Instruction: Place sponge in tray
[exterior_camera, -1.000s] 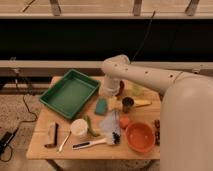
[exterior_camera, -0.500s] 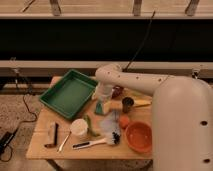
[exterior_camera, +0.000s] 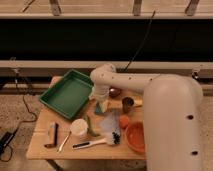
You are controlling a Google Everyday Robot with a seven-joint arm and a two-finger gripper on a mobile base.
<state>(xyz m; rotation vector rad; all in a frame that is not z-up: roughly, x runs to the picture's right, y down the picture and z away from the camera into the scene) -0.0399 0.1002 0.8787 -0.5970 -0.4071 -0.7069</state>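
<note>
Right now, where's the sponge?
Camera view, mid-table: the sponge lies just off the right edge of the tray, directly under the hand, with the pale cloth just in front of it.

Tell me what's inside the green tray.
Nothing shows inside the tray; its floor looks bare. The gripper is outside it, low over the sponge; the arm hides only the tray's far right corner and part of its right edge.

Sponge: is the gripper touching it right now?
Cannot tell. The camera view shows the gripper right above the sponge, beside the tray, but the wrist hides where they would meet.
</note>
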